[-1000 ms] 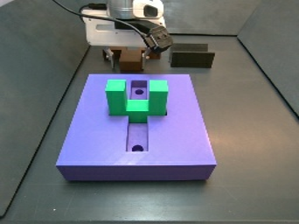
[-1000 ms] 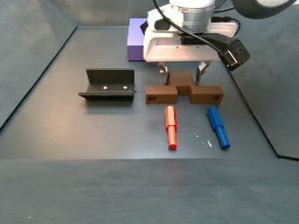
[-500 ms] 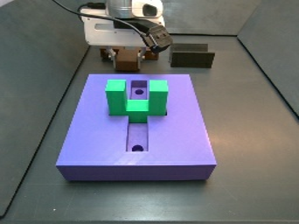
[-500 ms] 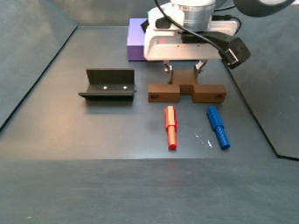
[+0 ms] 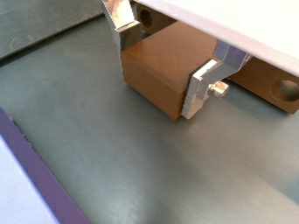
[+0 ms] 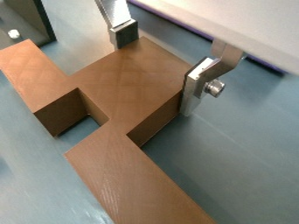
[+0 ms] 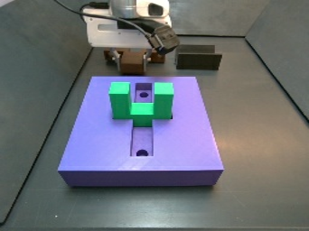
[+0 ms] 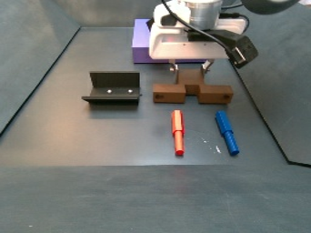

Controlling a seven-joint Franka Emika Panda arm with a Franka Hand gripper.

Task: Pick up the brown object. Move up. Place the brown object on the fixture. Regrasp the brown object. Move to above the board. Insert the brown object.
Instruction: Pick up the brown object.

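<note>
The brown object (image 8: 191,91) is a T-shaped wooden block lying on the grey floor between the board and two pens. It also shows in a side view (image 7: 130,61). My gripper (image 8: 191,75) comes down from above and is shut on its middle stem. In both wrist views the silver fingers press on opposite sides of the stem (image 5: 163,70) (image 6: 135,92), with the gripper (image 5: 163,63) (image 6: 162,63) centred on it. The dark fixture (image 8: 112,88) (image 7: 200,60) stands apart to one side. The purple board (image 7: 182,135) carries a green U-shaped block (image 7: 140,101).
A red pen (image 8: 177,132) and a blue pen (image 8: 226,132) lie on the floor just beyond the brown object. Dark walls enclose the floor on both sides. The board's edge shows close by in a wrist view (image 5: 24,175).
The gripper and the brown object have shifted up slightly in a side view. The fixture, pens and board have not moved.
</note>
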